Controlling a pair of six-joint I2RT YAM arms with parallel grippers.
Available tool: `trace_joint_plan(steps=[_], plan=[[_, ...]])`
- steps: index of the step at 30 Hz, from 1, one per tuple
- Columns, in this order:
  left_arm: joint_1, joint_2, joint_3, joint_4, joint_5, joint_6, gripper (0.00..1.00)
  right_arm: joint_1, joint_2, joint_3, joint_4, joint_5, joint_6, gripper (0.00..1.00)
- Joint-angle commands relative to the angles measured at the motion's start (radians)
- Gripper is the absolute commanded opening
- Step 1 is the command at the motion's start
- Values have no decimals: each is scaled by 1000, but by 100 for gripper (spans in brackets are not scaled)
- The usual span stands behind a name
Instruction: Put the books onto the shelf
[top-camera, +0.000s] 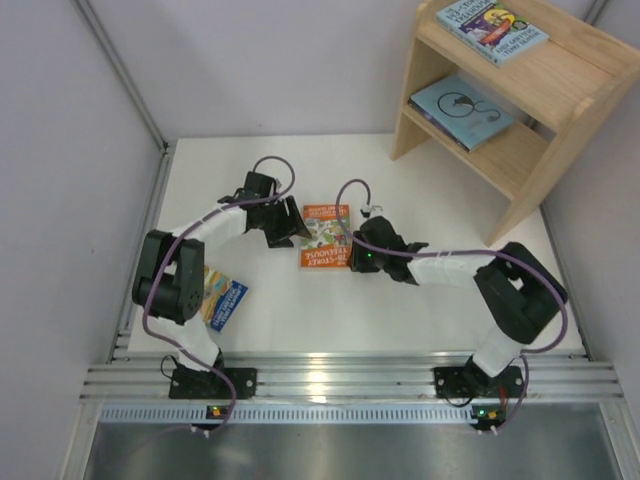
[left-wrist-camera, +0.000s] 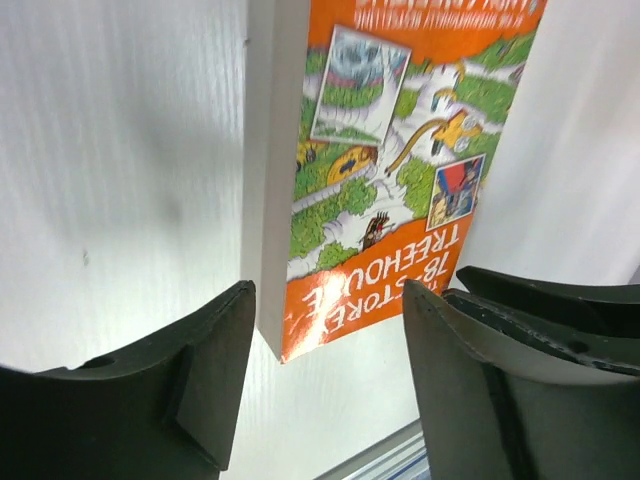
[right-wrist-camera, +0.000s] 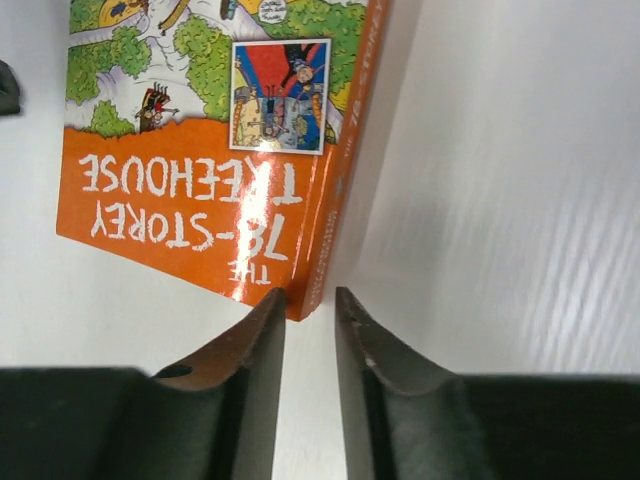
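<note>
The orange book (top-camera: 325, 237) lies on the white table between my two grippers. My left gripper (top-camera: 291, 226) is at its left edge and stands open. In its wrist view the book's lower corner (left-wrist-camera: 330, 300) with the pale page edge sits between the fingers (left-wrist-camera: 215, 370), touching neither. My right gripper (top-camera: 352, 252) is at the book's right side. Its jaws stand only narrowly apart, the spine corner (right-wrist-camera: 312, 290) at the fingertips (right-wrist-camera: 265, 325), a sliver of table showing beside the spine. The wooden shelf (top-camera: 560, 80) stands at the back right.
A colourful blue book (top-camera: 492, 28) lies on the shelf's top tier and a light-blue one (top-camera: 462, 108) on the lower tier. Another blue book (top-camera: 226, 300) lies beside the left arm's elbow. Grey walls close in left and back; a metal rail runs along the near edge.
</note>
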Motion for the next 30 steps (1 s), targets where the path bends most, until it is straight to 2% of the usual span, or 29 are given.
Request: trace_joint_plan(steps=[1, 4, 6, 12, 16, 23, 26, 27, 30], plan=[[16, -128, -25, -59, -39, -6, 67, 19, -154, -96, -28, 28, 23, 30], [16, -138, -32, -53, -9, 14, 74, 14, -222, -89, -127, 97, -26, 42], [15, -107, -32, -47, 40, 21, 74, -10, -249, -70, -147, 76, -32, 51], [15, -10, -28, -7, 59, 56, 71, -34, -210, -35, -107, -1, 29, 65], [15, 46, -28, 66, 151, 65, 70, -52, -136, 49, -87, -58, 25, 69], [15, 169, 30, 34, 159, 73, 68, -107, -55, 101, -49, -81, 59, 69], [21, 208, 31, 24, 166, 74, 56, -118, -19, 138, -64, -103, 68, 69], [24, 211, 29, 24, 163, 70, 44, -116, -4, 143, -65, -106, 74, 69], [48, 221, 17, 31, 175, 50, 28, -119, 25, 143, -42, -135, 101, 70]])
